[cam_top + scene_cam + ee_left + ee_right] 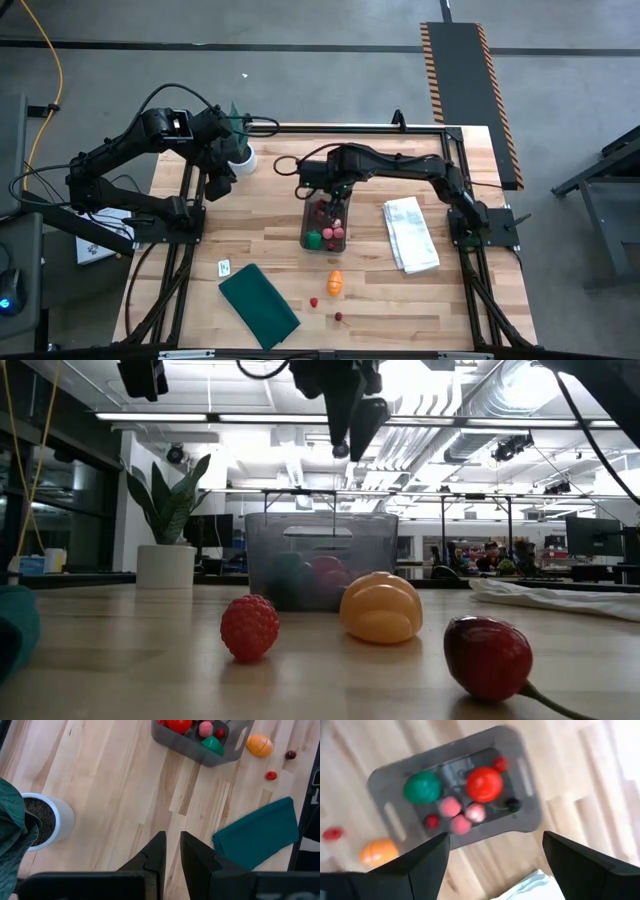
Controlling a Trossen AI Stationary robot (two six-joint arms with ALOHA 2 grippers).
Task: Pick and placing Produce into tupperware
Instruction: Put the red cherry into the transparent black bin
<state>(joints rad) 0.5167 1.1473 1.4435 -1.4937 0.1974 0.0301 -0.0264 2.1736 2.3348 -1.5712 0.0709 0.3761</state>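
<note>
High view: tupperware (323,226) set mid-table, bare wood around it; right gripper (326,200) held above its far end, fingers spread wide, empty. Orange piece (335,282) and two red berries lie nearer. White cloth (410,233) right, green cloth (258,305) near-left.

Left wrist view: left gripper (171,851) nearly closed, empty, beside potted plant (42,820).

Bright ceiling lights (300,420) glare across the low view's top (washing it white); the right wrist view is motion-blurred.
</note>
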